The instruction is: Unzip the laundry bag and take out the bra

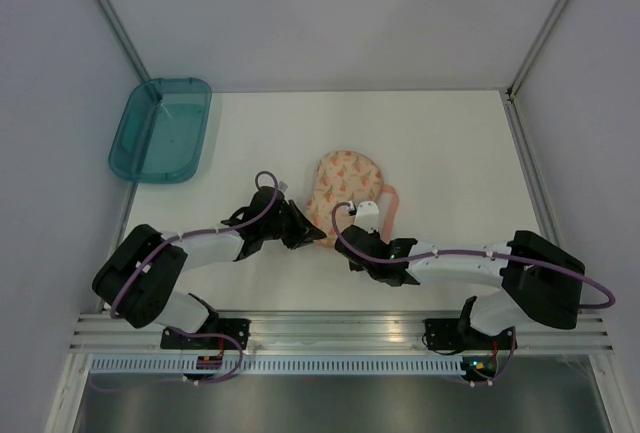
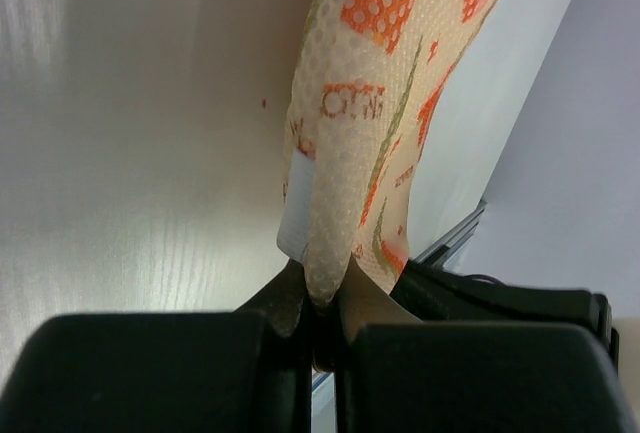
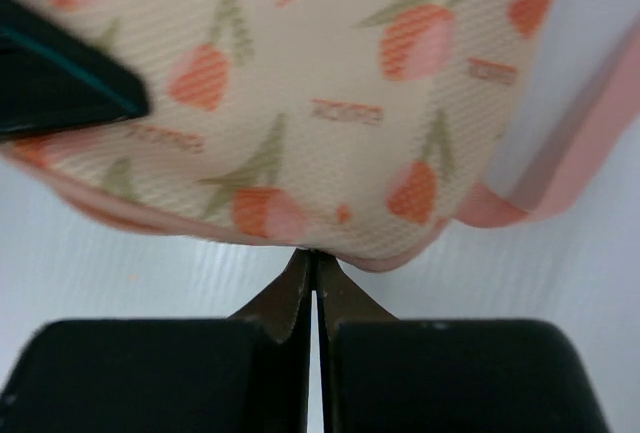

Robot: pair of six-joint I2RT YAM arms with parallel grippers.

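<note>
one laundry bag [image 1: 345, 178], two edges met — left gripper [image 2: 322, 298] clamps fabric, right gripper [image 3: 312, 261] closed against pink trim [image 3: 405, 256].

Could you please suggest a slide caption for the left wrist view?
Left gripper pinches a fold of the patterned laundry bag, with the white table behind.

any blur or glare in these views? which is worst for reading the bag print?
Top external: sharp and evenly lit, no harsh shadows on the table, laundry bag clear, but worst for reading the print, which is tiny here. Left wrist: the bag's mesh weave is crisp, but there is a bright glare patch on the table at upper left, and the fingers are very dark. Right wrist: the print is a little soft but can be made out, with the bag filling the upper part of the frame.
</note>
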